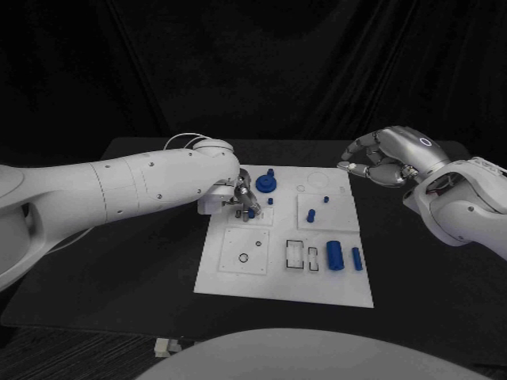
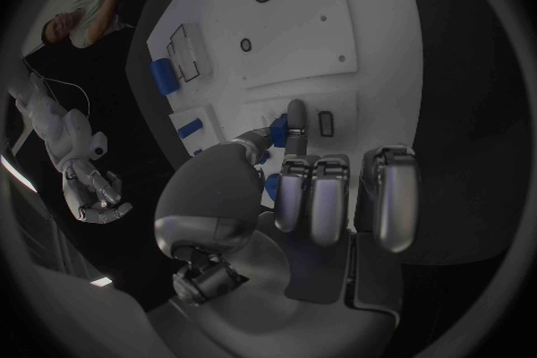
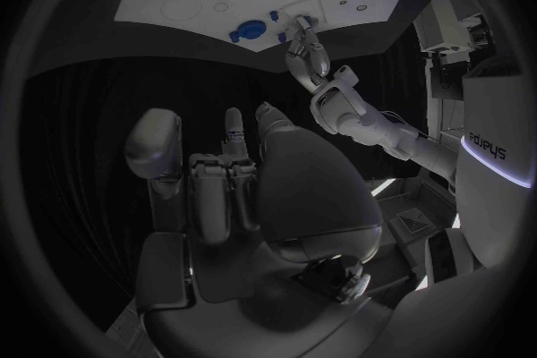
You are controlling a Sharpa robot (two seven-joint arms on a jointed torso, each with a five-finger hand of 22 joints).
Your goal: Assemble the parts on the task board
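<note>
Silver left hand (image 1: 243, 198) pinching small blue part (image 2: 277, 127) over task board (image 1: 279, 277); right hand (image 1: 382, 157) (curled, empty) hovering apart.

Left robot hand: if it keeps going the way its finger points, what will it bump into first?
Probably the small blue part right at the fingertips of the left robot hand, on the white task board. Whether it already touches is unclear.

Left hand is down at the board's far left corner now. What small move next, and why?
Probably close the left hand gently on the small blue part at its fingertips. Its fingers reach onto the task board around that part, though a firm hold isn't clear. The right hand hangs curled off the board's far right side, holding nothing.
</note>
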